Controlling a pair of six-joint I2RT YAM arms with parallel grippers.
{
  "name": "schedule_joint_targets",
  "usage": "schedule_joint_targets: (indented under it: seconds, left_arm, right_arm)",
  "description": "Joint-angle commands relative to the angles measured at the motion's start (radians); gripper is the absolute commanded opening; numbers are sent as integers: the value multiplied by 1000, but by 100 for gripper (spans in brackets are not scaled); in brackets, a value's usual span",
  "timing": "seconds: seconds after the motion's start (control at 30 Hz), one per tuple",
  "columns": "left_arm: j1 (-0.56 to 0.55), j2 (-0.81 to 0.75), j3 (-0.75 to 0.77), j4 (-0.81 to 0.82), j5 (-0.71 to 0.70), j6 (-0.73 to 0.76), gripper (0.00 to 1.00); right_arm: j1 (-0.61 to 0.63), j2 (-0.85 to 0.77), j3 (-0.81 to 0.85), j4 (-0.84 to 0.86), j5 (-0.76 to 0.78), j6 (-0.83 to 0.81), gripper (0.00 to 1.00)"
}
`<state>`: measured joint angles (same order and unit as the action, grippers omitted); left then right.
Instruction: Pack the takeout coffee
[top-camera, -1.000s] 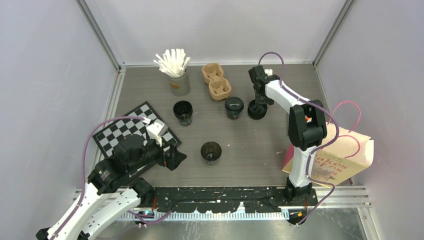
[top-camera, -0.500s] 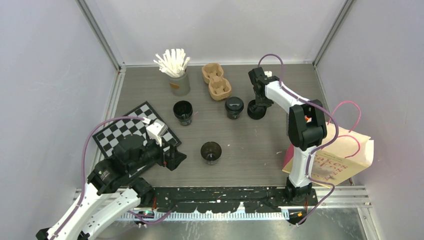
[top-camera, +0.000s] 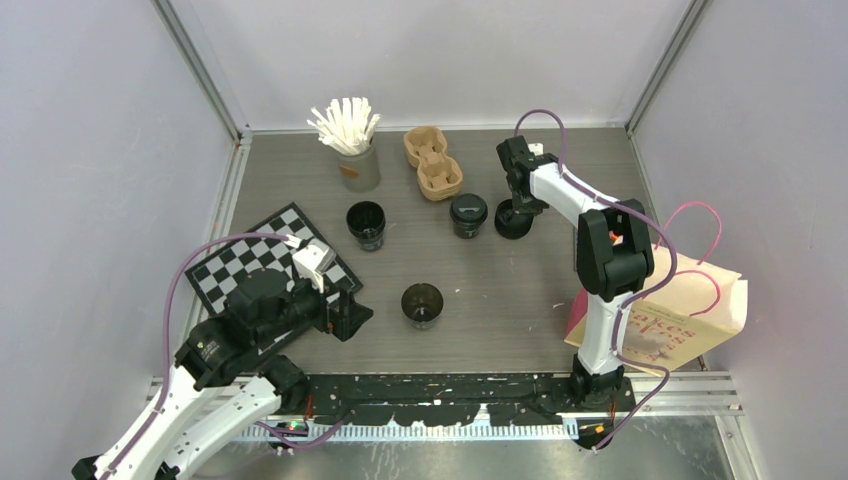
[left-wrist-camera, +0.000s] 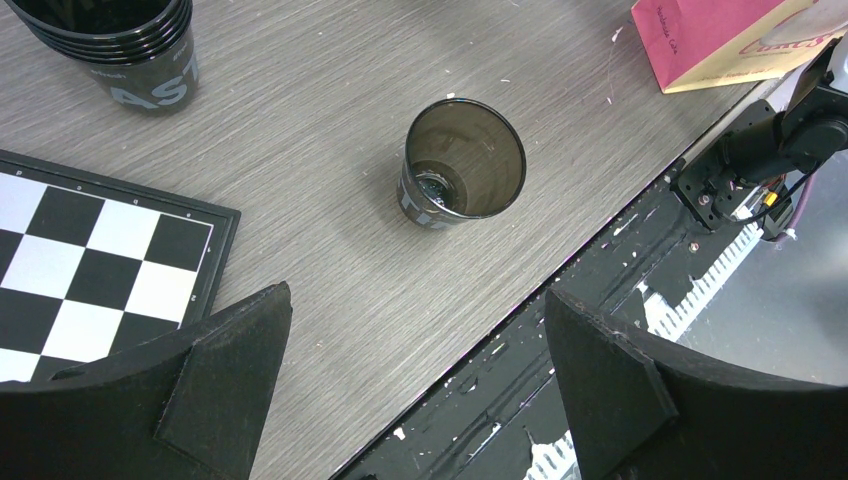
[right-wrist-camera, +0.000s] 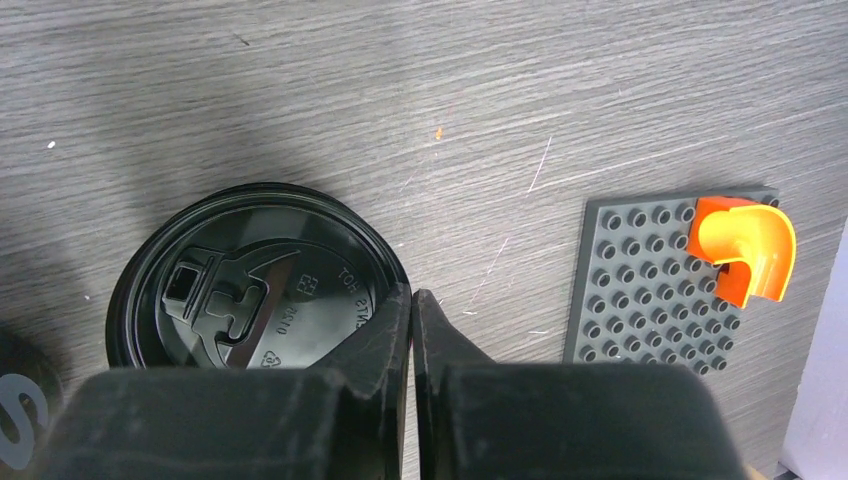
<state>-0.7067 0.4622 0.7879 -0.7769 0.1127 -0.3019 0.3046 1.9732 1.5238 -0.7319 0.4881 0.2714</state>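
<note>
A round black lid lies flat on the table, seen in the top view as the lid right of a lidded black cup. My right gripper is down on the lid's right rim. Its jaws are pinched together there, one finger over the lid and one outside it. An open black cup stands alone mid-table, also seen as the cup from above. A stack of black cups stands further left. My left gripper hangs wide open near the table's front edge, short of the lone cup, holding nothing.
A brown pulp carrier and a grey cup of white sticks stand at the back. A chessboard lies at the left. A paper bag lies at the right edge. A grey studded plate with an orange piece lies beside the lid.
My right gripper's jaws have closed onto the lid's rim, with the arm staying in place. The left arm has not moved.
</note>
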Motion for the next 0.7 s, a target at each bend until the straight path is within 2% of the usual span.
schedule_joint_targets:
  seconds: [0.0,0.13,0.67]
  left_arm:
    - [-2,0,-4,26,-1,18,100]
    - [-2,3,-4,26,-1,18,100]
    - [-2,13,-4,27,2,18,100]
  right_arm:
    - [-3,-50,7,28,12,-11,7]
    - [-4,-50,6,28,9,-13,1]
    - [-3,-152,40,-18,79,-60,1]
